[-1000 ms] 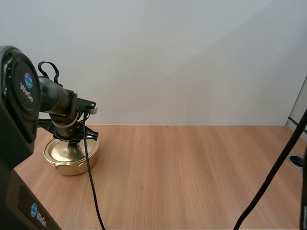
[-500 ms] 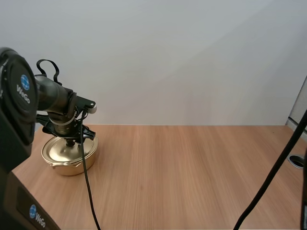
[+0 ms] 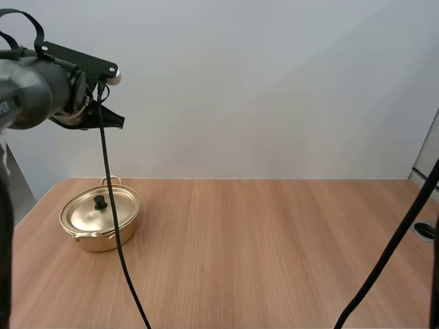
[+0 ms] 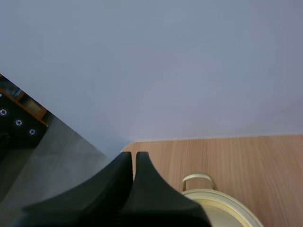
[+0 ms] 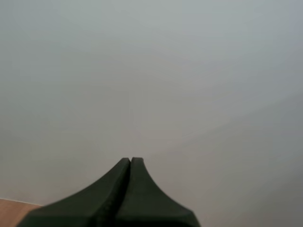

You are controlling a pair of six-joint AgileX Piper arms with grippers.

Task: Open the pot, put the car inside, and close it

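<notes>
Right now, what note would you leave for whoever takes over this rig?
Left claw: shut on nothing, held high above the table's left end.
Right claw: shut on nothing, facing a blank wall.
The gold pot sits at the table's left end, with its lid on.
Done: the pot is closed. With the lid on, I cannot tell whether the car is inside.
Left: check for the car. If it is missing, open the pot, load it and close.

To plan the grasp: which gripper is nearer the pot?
The left gripper: its wrist view has the pot close by its shut tips; the right gripper faces a bare wall.
</notes>
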